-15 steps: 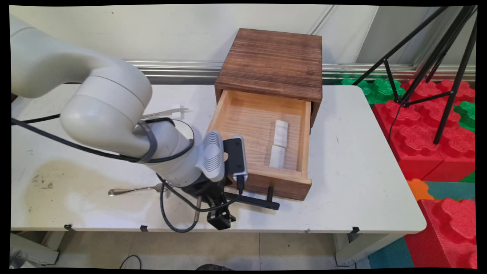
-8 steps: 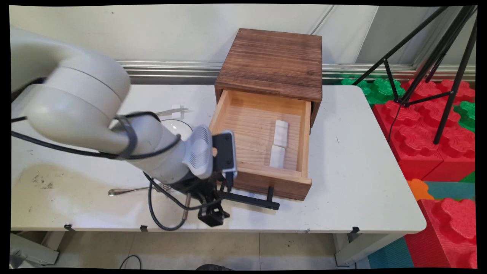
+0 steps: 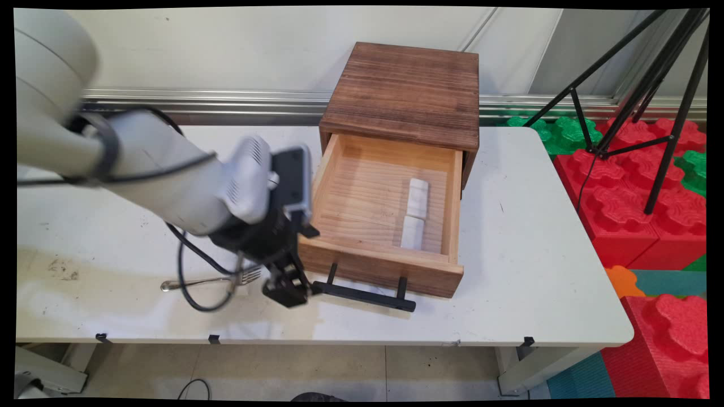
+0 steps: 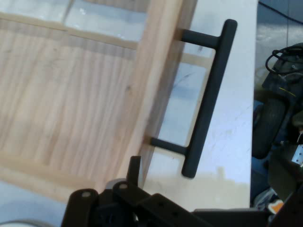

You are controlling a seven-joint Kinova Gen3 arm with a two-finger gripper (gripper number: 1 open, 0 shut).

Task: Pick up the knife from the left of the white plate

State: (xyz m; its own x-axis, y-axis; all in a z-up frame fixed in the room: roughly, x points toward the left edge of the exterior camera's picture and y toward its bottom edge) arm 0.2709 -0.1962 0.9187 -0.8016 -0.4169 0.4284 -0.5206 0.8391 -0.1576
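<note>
The black end effector (image 3: 285,291) sits by the left end of the open wooden drawer's (image 3: 384,212) black bar handle (image 3: 365,294), near the white worktop's (image 3: 537,237) front edge. It is open and empty.

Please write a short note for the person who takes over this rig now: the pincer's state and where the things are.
Pincer: well above the white table, beside the near end of the black bar handle, not around it. Open or shut: open.
Light wooden drawer: pulled out of the dark wooden box. Two white blocks lie end to end inside.
Metal fork: on the table, next to the pincer.
</note>
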